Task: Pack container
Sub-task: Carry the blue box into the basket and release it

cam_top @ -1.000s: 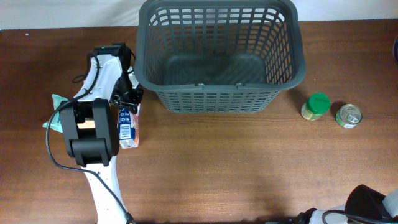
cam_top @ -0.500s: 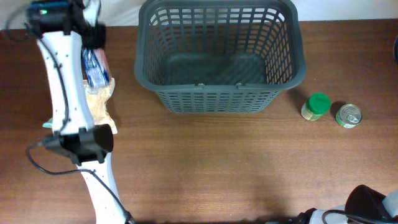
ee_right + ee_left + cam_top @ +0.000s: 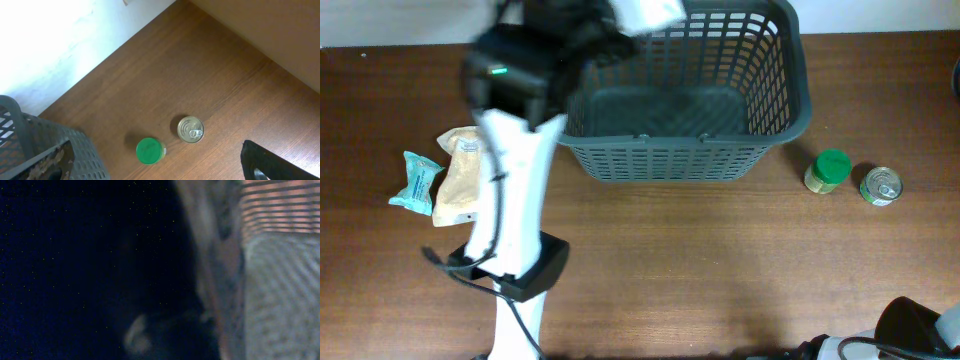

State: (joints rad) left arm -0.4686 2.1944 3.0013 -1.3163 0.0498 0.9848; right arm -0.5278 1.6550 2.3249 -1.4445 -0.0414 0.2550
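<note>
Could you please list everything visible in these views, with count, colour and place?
basket: one, dark grey, far centre of the table
jar: one, green lid, right of the basket
can: one, silver, just right of the jar
pouch: one, beige, left side
packet: one, teal, left of the pouch
table: one, brown wood
left arm: white and black, motion-blurred, reaching over the basket's left rim; its end unreadable
right arm: near right corner only
right gripper: fingers spread, holding nothing

Dark grey slotted container [image 3: 670, 160]; green-lidded jar [image 3: 831, 168]
</note>
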